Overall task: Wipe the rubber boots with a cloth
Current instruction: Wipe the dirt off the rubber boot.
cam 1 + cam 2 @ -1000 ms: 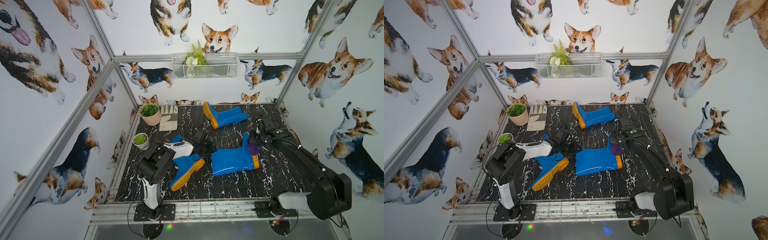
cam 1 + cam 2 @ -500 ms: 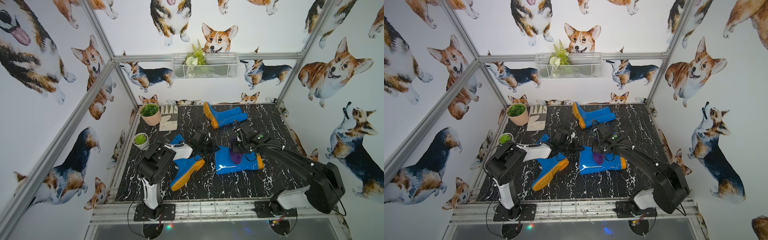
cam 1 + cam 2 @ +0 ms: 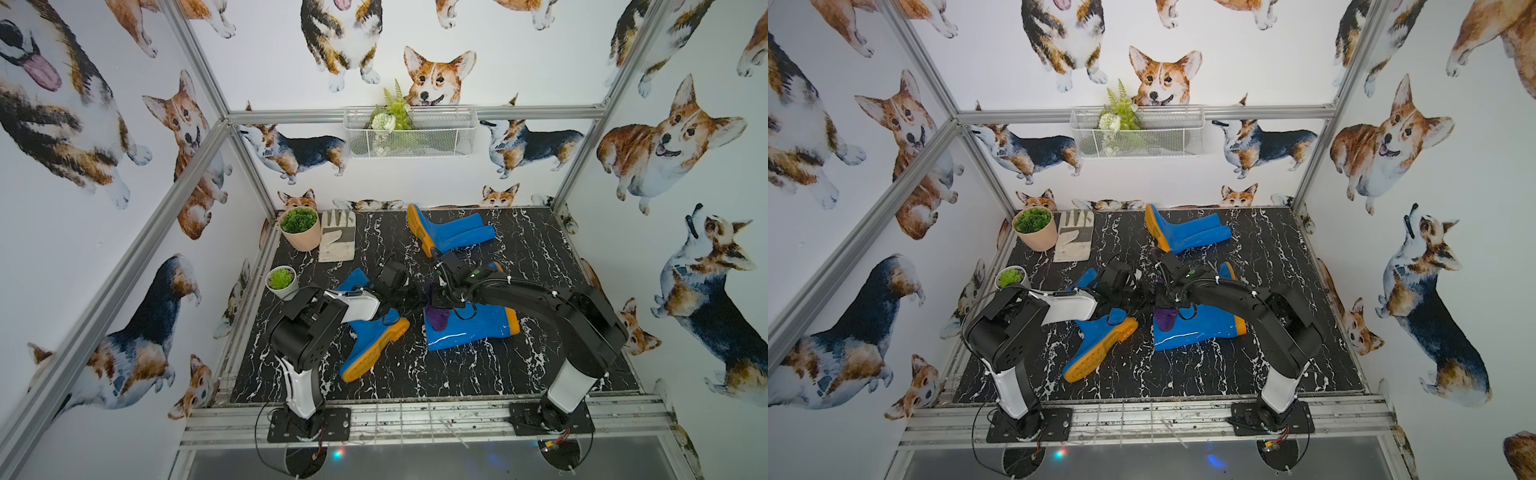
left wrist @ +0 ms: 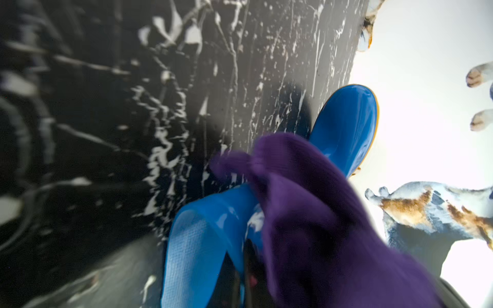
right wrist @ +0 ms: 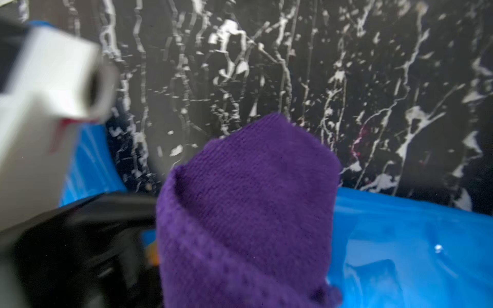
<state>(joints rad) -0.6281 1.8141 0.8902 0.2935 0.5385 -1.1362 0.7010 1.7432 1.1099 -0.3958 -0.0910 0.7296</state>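
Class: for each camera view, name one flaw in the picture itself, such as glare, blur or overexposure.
In both top views, a white glare streak runs along the boot under the right arm. Left wrist view: the wall is blown out white and the tabletop smeared. Right wrist view: the left arm's white link is blurred, the cloth sharper.

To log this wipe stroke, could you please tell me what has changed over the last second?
The right hand, shut on the cloth, swept along the wiped boot from its foot to its open end, toward the left hand, which stayed there. The other boots, glove and pots stayed put.
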